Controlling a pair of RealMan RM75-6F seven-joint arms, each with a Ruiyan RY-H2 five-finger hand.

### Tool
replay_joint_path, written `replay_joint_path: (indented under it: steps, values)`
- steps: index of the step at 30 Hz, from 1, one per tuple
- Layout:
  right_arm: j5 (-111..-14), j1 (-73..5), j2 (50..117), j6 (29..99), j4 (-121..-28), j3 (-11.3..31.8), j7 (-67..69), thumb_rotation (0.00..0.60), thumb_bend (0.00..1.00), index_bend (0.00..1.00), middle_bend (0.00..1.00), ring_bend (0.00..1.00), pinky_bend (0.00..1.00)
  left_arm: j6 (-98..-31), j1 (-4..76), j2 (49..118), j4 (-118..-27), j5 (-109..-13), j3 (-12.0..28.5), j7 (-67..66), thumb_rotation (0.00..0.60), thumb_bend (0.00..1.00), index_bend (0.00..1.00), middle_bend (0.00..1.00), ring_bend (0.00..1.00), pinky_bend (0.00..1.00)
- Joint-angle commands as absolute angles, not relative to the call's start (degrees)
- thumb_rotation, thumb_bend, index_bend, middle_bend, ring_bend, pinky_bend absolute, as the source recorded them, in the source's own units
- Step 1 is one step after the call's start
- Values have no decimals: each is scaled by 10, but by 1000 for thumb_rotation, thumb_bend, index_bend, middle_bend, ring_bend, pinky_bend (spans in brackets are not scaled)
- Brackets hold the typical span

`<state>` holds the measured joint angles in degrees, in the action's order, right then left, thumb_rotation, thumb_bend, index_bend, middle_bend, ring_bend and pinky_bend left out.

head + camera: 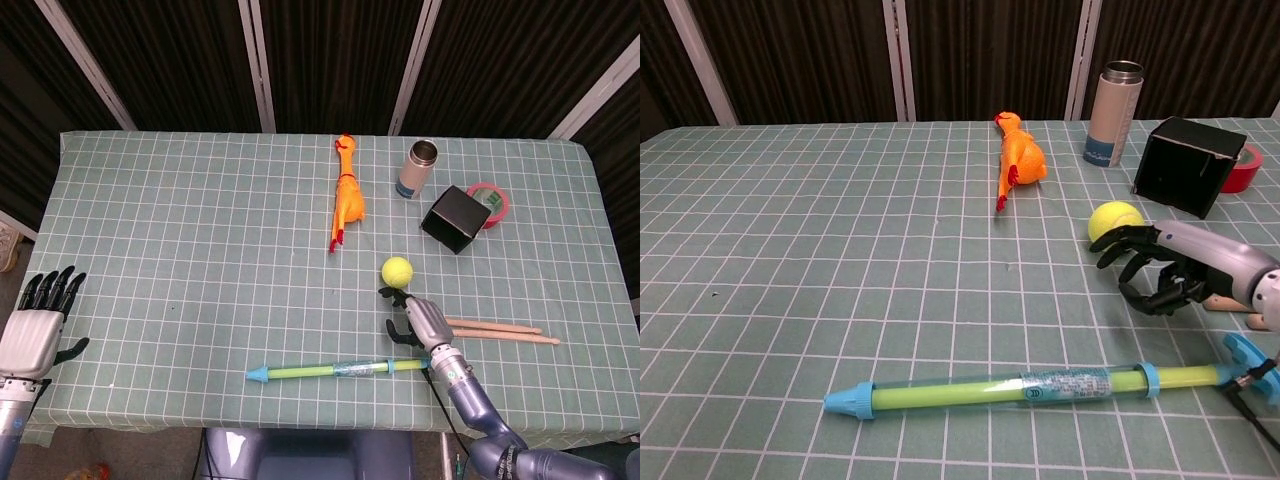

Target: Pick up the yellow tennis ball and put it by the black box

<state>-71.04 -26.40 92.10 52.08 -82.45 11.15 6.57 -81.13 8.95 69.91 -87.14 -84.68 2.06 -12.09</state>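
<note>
The yellow tennis ball (397, 269) (1115, 221) lies on the checked tablecloth, right of the middle. My right hand (418, 317) (1162, 267) reaches toward it from just in front, fingers spread and curved, its fingertips close to the ball but holding nothing. The black box (457, 217) (1188, 165) stands farther back and to the right of the ball, open side facing forward. At the table's near left edge my left hand (42, 320) hovers with fingers apart and empty; the chest view does not show it.
An orange rubber chicken (346, 194) (1018, 158) lies behind the ball. A steel bottle (417, 168) (1112, 114) and a red tape roll (491, 201) (1242, 168) flank the box. A green-and-blue tube (335, 371) (1030, 387) lies near the front; wooden sticks (500, 330) lie right of my right hand.
</note>
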Motion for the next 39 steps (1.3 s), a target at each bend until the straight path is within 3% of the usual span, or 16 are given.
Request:
replay_joint_path:
  steps: [1, 18, 39]
  values:
    - [-712, -266, 915, 524, -821, 113, 71, 600, 567, 207, 261, 320, 624, -810, 90, 701, -870, -847, 20, -123, 600, 152, 0, 0, 0, 0]
    - [-725, -279, 897, 505, -825, 127, 188, 600, 584, 162, 261, 320, 624, -796, 97, 710, -865, -828, 26, -138, 600, 153, 0, 0, 0, 0]
    - [-740, -311, 900, 471, -742, 135, 287, 600, 584, 159, 260, 320, 618, -765, 111, 725, -854, -790, 37, -164, 600, 153, 0, 0, 0, 0]
